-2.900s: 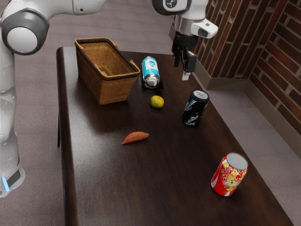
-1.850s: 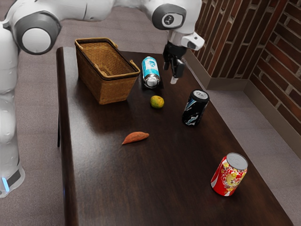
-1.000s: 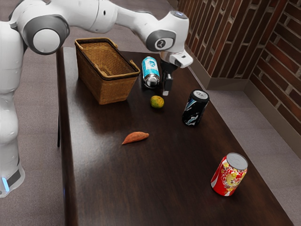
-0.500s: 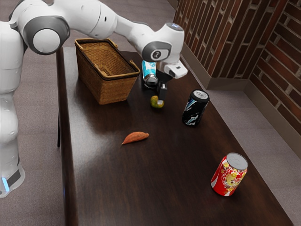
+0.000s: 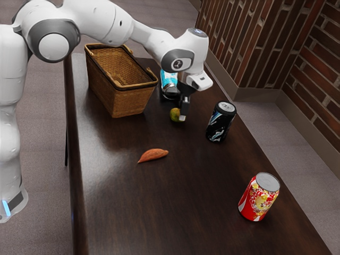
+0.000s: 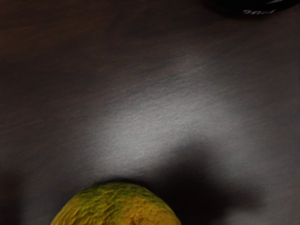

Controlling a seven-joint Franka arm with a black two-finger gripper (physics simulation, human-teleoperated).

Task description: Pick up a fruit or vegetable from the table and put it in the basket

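My gripper (image 5: 183, 114) is low over the table at the small yellow-green fruit (image 5: 175, 115), one finger covering the fruit's side toward the exterior view's right. How far the fingers stand apart is hidden. In the wrist view the fruit (image 6: 117, 206) lies just under the hand, with a dark shadow beside it. An orange sweet potato (image 5: 153, 155) rests on the table, away from the hand. The wicker basket (image 5: 127, 101) stands upright to the exterior view's left of the gripper, its handles folded down on the rim.
Close to the gripper stands a black can (image 5: 220, 122), its base (image 6: 253, 5) visible in the wrist view. A blue and silver can (image 5: 169, 79) lies behind the hand. A red patterned can (image 5: 258, 196) stands near the edge of the dark table (image 5: 175, 212).
My hand has come from above the table's far side down to the fruit, moving toward the exterior view's left. Over the last half second it has dropped slightly. The fruit has not visibly moved.
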